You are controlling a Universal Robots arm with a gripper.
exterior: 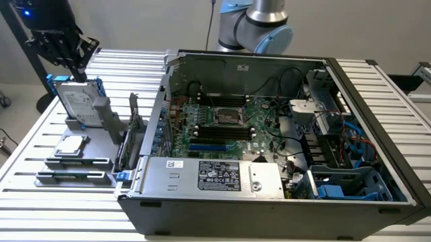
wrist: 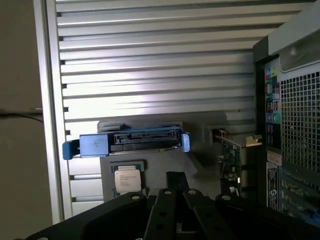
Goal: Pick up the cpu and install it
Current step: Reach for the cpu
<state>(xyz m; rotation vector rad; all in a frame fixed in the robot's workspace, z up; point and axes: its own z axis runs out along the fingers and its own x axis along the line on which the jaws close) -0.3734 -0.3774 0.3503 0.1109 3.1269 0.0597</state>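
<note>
While the gripper (exterior: 78, 73) hangs just above the hard drive (exterior: 77, 103), fingers drawn together on nothing, the cpu (exterior: 70, 145) lies flat at the drive's 6 o'clock in the exterior view. You risk clipping the drive's upright top edge on any drop toward the chip — they stand just beside each other. At the cpu's 3 o'clock, the upright cards (exterior: 133, 131) and the case wall (exterior: 160, 101) crowd in; freer room lies toward 9 o'clock, over the slatted table (exterior: 27, 151).

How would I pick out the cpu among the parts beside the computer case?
Start at the open computer case, then look to the grey rack at the exterior view's left. The cpu lies flat between the upright hard drive and the long dark memory sticks: a small shiny silver square.
</note>
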